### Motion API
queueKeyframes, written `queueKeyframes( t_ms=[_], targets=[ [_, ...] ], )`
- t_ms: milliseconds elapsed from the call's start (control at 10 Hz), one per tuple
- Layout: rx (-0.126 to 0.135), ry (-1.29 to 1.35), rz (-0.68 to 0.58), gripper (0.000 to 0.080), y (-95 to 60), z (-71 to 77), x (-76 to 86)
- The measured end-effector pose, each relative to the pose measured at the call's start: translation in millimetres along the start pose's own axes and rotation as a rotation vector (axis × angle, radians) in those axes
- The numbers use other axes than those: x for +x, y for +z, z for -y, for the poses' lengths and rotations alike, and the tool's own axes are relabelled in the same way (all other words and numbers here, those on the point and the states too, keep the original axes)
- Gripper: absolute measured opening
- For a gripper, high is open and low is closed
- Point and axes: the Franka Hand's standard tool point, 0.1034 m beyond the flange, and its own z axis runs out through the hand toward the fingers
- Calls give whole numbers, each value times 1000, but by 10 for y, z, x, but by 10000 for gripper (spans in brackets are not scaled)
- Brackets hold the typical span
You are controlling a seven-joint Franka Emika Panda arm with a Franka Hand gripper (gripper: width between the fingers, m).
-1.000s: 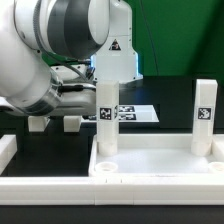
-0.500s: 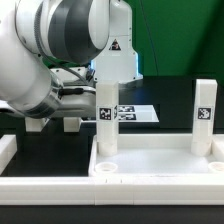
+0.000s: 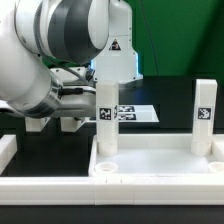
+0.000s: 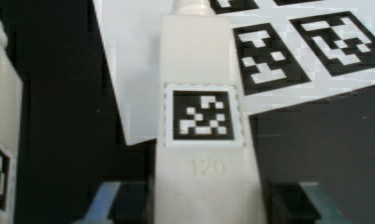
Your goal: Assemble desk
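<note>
so far, one leg [image 3: 105,122] and a second leg [image 3: 205,115] are seen standing upright at two corners of the desk top [image 3: 150,175]. a third leg [image 4: 205,90] is laid flat on the black table [image 4: 317,140], between the fingers [image 4: 116,200] of the gripper [image 4: 205,205]. it is pinched. probably this leg and one more remain to be fitted.

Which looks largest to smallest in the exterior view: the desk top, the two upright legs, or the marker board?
Desk top
Leg on the exterior view's left
Leg on the exterior view's right, which looks smaller but is perhaps only farther away
Marker board, partly hidden by the left leg
</note>
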Motion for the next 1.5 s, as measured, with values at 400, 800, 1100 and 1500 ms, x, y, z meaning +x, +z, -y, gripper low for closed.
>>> queueKeyframes(
  t_ms=[400,800,1100,1500],
  targets=[
    [-14,-13,19,289,-258,16,-209],
    [-6,7,-60,291,-810,470,-973],
    [-41,89,-197,291,-1248,1225,-1051],
    [-12,69,-448,291,-1327,1380,-1006]
  ],
)
